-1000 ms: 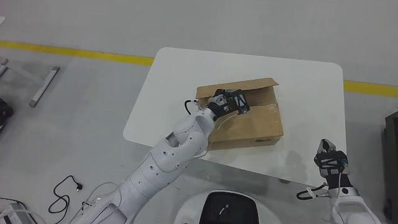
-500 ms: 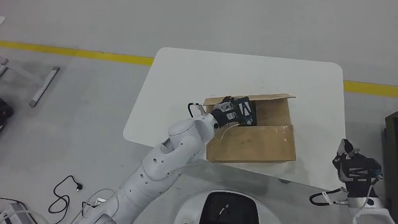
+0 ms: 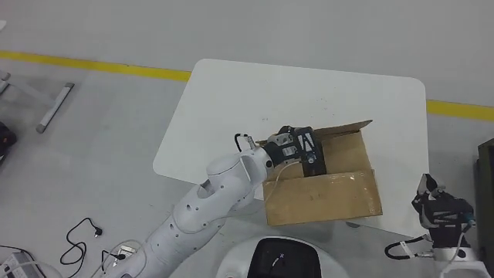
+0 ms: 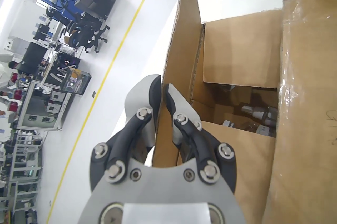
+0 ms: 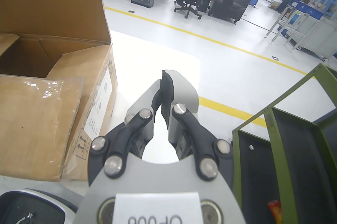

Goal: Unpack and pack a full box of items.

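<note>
- Gripper on the left arm — pinched tight on an upright flap of the cardboard box.
- Cardboard box sits at the near edge of the white table, bottles inside.
- Right gripper — fingers together, empty, beside the box, just off the table's edge.

Brown cardboard box at table's near right edge, one flap upright, bottles inside
</note>
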